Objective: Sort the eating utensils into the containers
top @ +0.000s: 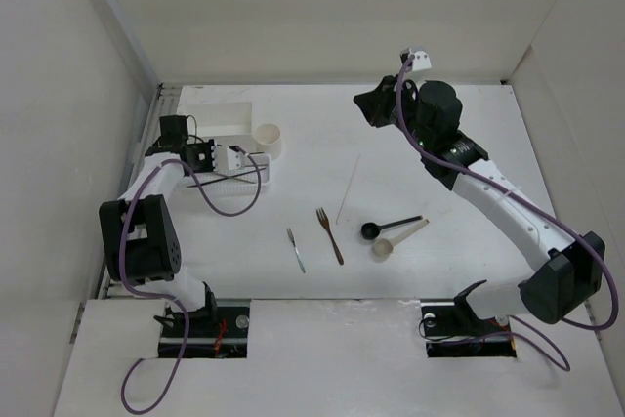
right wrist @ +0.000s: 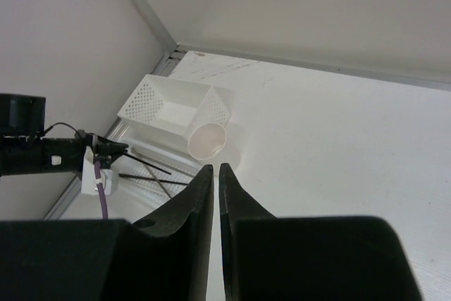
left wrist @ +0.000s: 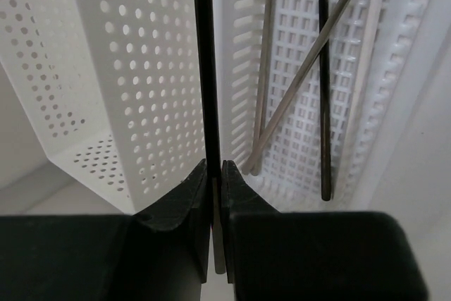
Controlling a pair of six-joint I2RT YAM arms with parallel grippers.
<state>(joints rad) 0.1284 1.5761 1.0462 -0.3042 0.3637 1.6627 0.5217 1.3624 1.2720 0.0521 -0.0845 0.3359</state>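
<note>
Left gripper is clamped tight on a dark chopstick, which lines up along the seam between the perforated box and the slotted tray. The tray has other chopsticks lying crossed in it (metallic and dark). The round cup sits next to the box. Right gripper is up in the air, fingers nearly touching with nothing between them. Out on the table are a pale chopstick, brown fork, grey fork, black spoon and beige spoon.
</note>
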